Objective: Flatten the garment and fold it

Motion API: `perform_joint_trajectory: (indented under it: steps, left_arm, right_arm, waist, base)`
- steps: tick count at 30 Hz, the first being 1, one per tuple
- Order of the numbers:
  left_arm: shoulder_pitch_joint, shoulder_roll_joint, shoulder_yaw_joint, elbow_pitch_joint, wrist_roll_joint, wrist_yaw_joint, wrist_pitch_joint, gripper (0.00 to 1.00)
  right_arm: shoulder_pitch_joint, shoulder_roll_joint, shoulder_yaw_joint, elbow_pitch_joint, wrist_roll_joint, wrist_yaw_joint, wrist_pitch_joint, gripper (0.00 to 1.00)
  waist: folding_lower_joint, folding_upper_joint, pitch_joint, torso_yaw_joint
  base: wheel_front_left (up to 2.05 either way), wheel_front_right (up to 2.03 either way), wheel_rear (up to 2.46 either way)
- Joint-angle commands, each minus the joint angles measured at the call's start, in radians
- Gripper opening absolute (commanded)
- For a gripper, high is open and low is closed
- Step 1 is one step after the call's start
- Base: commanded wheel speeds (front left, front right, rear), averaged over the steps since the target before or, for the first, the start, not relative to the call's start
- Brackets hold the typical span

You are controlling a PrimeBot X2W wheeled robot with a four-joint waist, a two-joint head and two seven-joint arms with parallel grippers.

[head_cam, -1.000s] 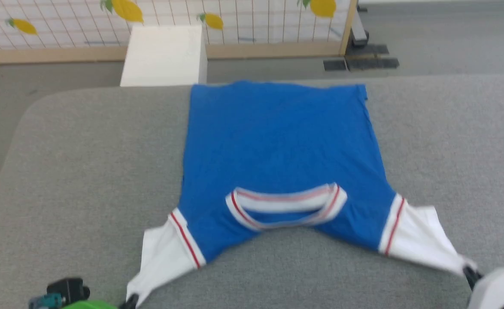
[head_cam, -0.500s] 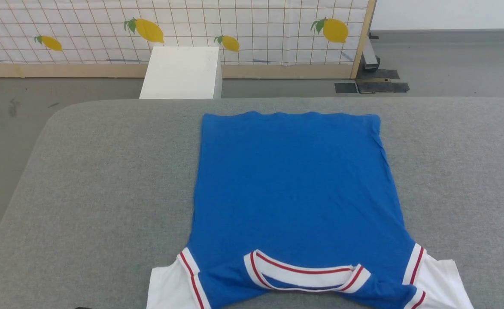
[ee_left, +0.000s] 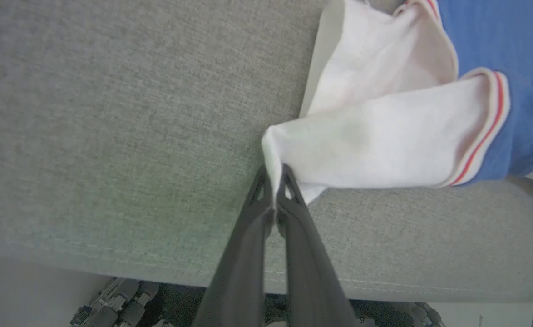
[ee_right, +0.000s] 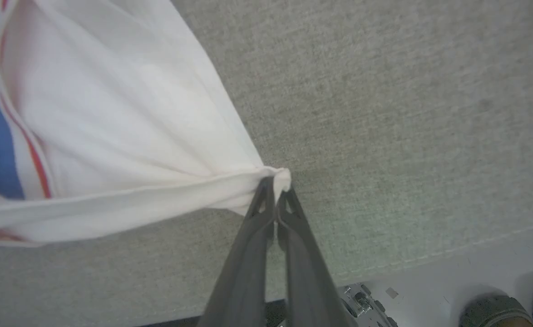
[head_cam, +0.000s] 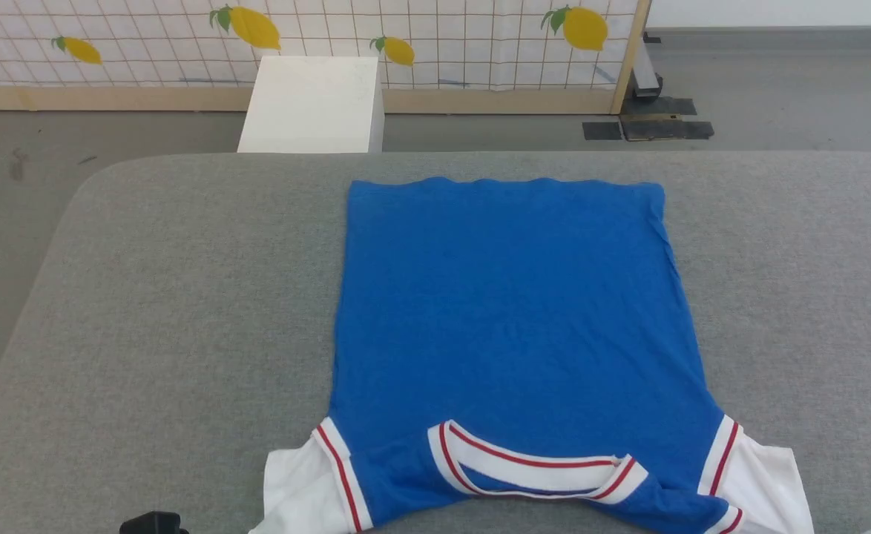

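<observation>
While the shirt is lying flat at the table's near edge, left gripper and right gripper are pinching its sleeves.

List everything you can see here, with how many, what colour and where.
short-sleeved jersey T-shirt: one, royal blue, white sleeves, red-striped trim, flat on table.
padded fabric table: one, grey, under shirt.
plain cuboid box: one, white, on floor beyond table.
lemon-print grid screen: one, white, wood-framed, at back.
flat floor mats: several, black, far right.
left gripper: one, dark, shut on a white sleeve.
right gripper: one, dark, shut on the other sleeve.
</observation>
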Motion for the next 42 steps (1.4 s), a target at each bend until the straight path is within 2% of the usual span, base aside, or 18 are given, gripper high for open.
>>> perform_joint_trajectory:
  steps: [1,2,7,14,19,24,28,32,36,42]
  left_arm:
    - [-0.017,0.0,-0.001,-0.003,0.01,-0.006,-0.005,0.0]
    - [-0.017,0.0,-0.001,-0.004,0.009,-0.006,-0.006,0.0]
    - [-0.01,0.001,-0.001,-0.015,0.007,-0.005,-0.012,0.0]
    - [-0.031,-0.003,-0.005,-0.03,0.016,-0.003,-0.03,0.0]
    - [-0.067,-0.01,-0.017,-0.044,0.022,-0.007,-0.038,0.0]
    - [-0.113,-0.012,-0.027,-0.072,0.028,-0.015,-0.043,0.0]
    - [-0.157,-0.02,-0.042,-0.087,0.035,-0.023,-0.052,0.0]
    - [-0.19,-0.033,-0.055,-0.097,0.038,-0.03,-0.061,0.0]
    - [-0.221,-0.043,-0.066,-0.1,0.042,-0.036,-0.074,0.0]
    - [-0.255,-0.056,-0.074,-0.089,0.042,-0.047,-0.098,0.0]
  right_arm:
    - [-0.019,0.016,0.011,0.01,0.017,-0.001,-0.012,0.84]
    - [-0.017,0.016,0.006,0.001,0.026,-0.001,-0.022,1.0]
    - [-0.028,0.016,0.02,-0.09,0.087,-0.001,-0.111,1.0]
    - [-0.139,0.016,0.081,-0.189,0.098,-0.001,-0.367,1.0]
    - [-0.31,0.001,0.117,-0.111,0.047,-0.001,-0.504,1.0]
    - [-0.533,-0.053,0.127,0.035,0.023,-0.001,-0.554,1.0]
    - [-0.723,-0.112,0.127,0.175,-0.011,-0.001,-0.541,1.0]
    - [-0.88,-0.151,0.103,0.294,-0.046,-0.001,-0.472,1.0]
    - [-1.026,-0.182,0.077,0.402,-0.11,-0.001,-0.339,1.0]
    - [-1.163,-0.204,0.017,0.485,-0.239,-0.001,-0.116,1.0]
  waist:
    - [0.0001,0.005,0.0,0.004]
    - [0.0001,0.005,-0.001,0.005]
    - [0.0001,0.005,-0.002,0.007]
    - [0.0001,0.005,0.027,0.021]
    - [0.0001,0.005,0.077,0.047]
    - [0.0001,0.005,0.159,0.086]
    - [0.0001,0.005,0.239,0.127]
    - [0.0001,0.005,0.31,0.161]
    - [0.0001,0.005,0.382,0.192]
    - [0.0001,0.005,0.458,0.226]
  base:
    - [0.0,0.0,0.0]
    - [0.0,0.0,0.0]
    - [0.0,0.0,0.0]
    - [0.0,0.0,0.0]
    - [0.0,0.0,0.0]
    - [0.0,0.0,0.0]
    - [0.0,0.0,0.0]
    - [0.0,0.0,0.0]
    - [0.0,0.0,0.0]
    - [0.0,0.0,0.0]
